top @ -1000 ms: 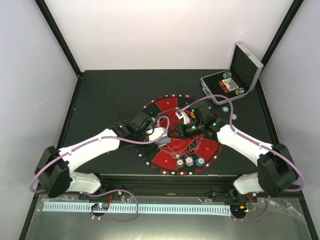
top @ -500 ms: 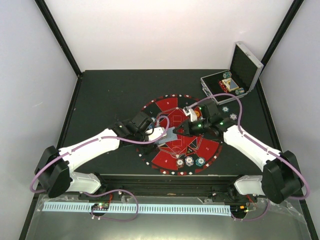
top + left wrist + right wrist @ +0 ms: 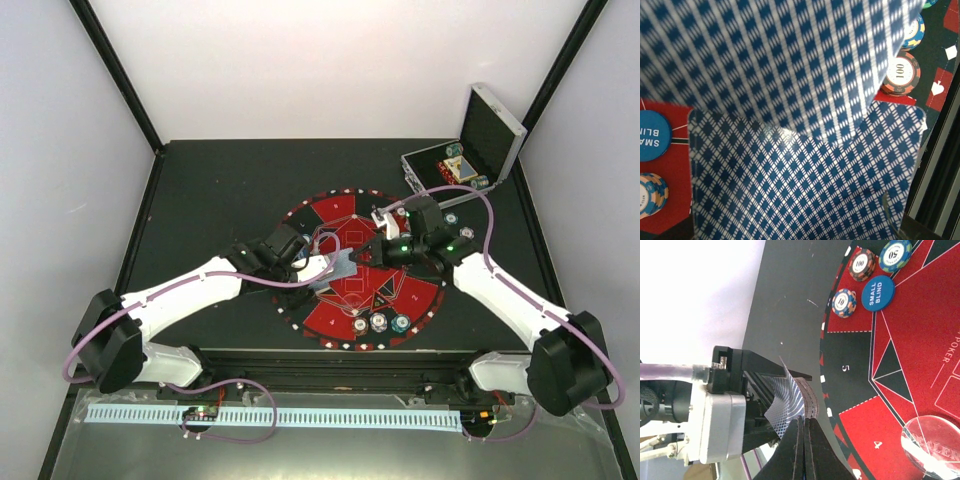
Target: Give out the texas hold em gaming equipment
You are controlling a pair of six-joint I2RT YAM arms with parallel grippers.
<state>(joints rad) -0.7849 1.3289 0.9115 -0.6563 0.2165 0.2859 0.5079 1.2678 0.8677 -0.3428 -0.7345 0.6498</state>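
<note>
Holding a deck [image 3: 805,180] of blue-backed cards over the middle of the mat [image 3: 335,208], my left end effector [image 3: 325,268] grips it between its fingers. My right end effector [image 3: 803,424], fingers pressed together, pinches the edge of one card [image 3: 790,65], which tilts up off the deck. Chips [image 3: 380,322] sit at the mat's near edge, and a blue disc [image 3: 878,293] lies toward its left edge.

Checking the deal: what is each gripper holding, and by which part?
The left gripper holds the deck at its near end; the shut right gripper seems to pinch the top card by its edge.
</note>
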